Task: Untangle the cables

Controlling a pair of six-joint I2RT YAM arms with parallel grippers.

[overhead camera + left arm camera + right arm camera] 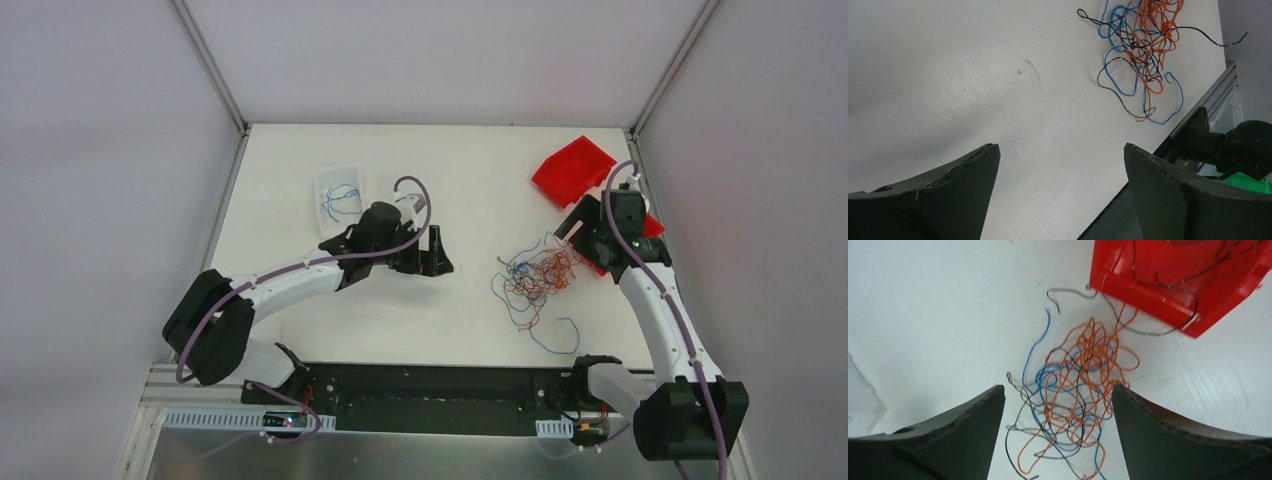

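We see a matt white table point(973, 60), faintly ribbed. The red bin point(1168, 280) looks like smooth plastic; the cables point(1073, 390) look plastic-coated.

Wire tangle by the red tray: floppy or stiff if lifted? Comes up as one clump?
Likely floppy: the wire tangle lies in loose curls. Probably lifts as one clump: orange, blue and black strands interloop. Looks light: strands are very thin.

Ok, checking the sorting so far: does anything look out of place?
One dark cable trails from the red bin, over its rim onto the table toward the tangle; it looks only half in.
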